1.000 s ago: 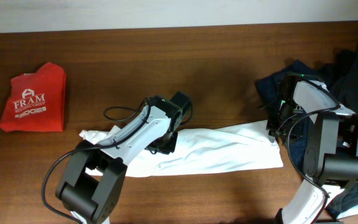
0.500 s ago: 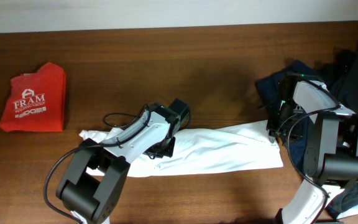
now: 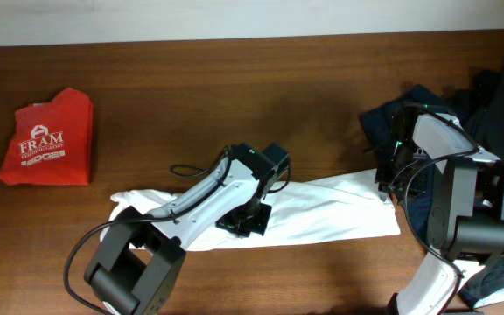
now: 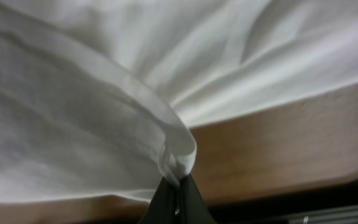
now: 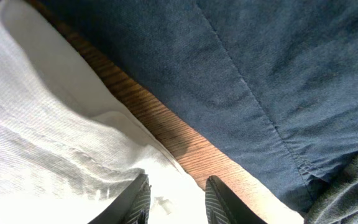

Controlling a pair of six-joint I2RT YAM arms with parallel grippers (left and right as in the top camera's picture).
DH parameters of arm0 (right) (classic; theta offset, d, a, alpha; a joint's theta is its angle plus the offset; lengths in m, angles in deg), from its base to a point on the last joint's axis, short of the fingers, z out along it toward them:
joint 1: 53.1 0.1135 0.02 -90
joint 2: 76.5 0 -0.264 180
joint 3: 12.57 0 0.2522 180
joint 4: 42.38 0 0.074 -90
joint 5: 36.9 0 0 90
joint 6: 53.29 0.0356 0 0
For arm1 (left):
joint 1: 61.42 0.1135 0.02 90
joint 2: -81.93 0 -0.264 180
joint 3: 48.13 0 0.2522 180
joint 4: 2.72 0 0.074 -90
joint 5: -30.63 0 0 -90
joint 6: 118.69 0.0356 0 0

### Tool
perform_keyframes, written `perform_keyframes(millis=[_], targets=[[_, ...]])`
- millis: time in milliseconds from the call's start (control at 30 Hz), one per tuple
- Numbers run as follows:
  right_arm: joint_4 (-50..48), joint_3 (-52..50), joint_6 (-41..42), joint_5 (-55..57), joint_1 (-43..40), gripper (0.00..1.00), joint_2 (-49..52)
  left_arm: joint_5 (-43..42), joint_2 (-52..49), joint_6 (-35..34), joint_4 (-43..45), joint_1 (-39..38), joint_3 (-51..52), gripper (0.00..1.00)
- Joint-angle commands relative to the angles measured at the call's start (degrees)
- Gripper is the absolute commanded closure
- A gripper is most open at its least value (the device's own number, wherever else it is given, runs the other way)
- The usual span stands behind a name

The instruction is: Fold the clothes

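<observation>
Dark wooden tabletop (image 3: pixel 234 96); folded red "FRAM" printed garment (image 3: pixel 46 140) far left. Long white fabric T-shirt (image 3: pixel 322 210) lies centre, mid-fold. Left gripper (image 4: pixel 178 186) pinches a shirt fold, arm stretched low across it. Right gripper (image 5: pixel 176 193), fingers spread, over the shirt's right end beside navy clothes pile (image 3: pixel 488 96). Next, probably: let go of the fold.

white T-shirt (image 3: pixel 339 206) middle hidden under left arm (image 3: pixel 208 197)

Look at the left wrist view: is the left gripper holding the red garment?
No, the left gripper is shut on a fold of the white T-shirt, with bare table beside it.
</observation>
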Motion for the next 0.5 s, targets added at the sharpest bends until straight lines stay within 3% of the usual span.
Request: perform_keyframes(millis=[0, 100, 133, 167, 300, 333, 367, 467], targets=[[0.22, -0.26, 0.46, 1.09, -0.04, 0.67, -0.66, -1.55, 1.36, 0.70, -1.77, -0.17, 0.96, 0.95], [0.46, -0.26, 0.46, 1.09, -0.04, 0.67, -0.66, -1.18, 1.36, 0.74, -0.48, -0.17, 2.47, 0.81], [0.46, -0.26, 0.46, 1.09, -0.04, 0.67, -0.66, -1.18, 1.38, 0.74, 0.00, -0.15, 2.43, 0.63], [0.46, -0.26, 0.46, 1.09, -0.04, 0.67, -0.66, -0.04, 1.42, 0.72, 0.55, 0.17, 1.64, 0.55], [0.63, -0.26, 0.44, 1.09, -0.04, 0.67, -0.66, 9.03, 2.23, 0.59, 0.37, 4.09, -6.73, 0.54], [0.63, -0.26, 0.44, 1.11, -0.04, 0.67, -0.66, 11.58, 2.23, -0.83, 0.37, 6.01, -8.13, 0.49], [0.61, -0.26, 0.44, 1.09, -0.04, 0.67, -0.66, 12.61, 2.23, -1.27, 1.36, 9.18, -8.48, 0.43], [0.46, -0.26, 0.46, 1.09, -0.04, 0.67, -0.66, 12.15, 1.64, -1.01, 4.72, 18.67, -7.39, 0.41]])
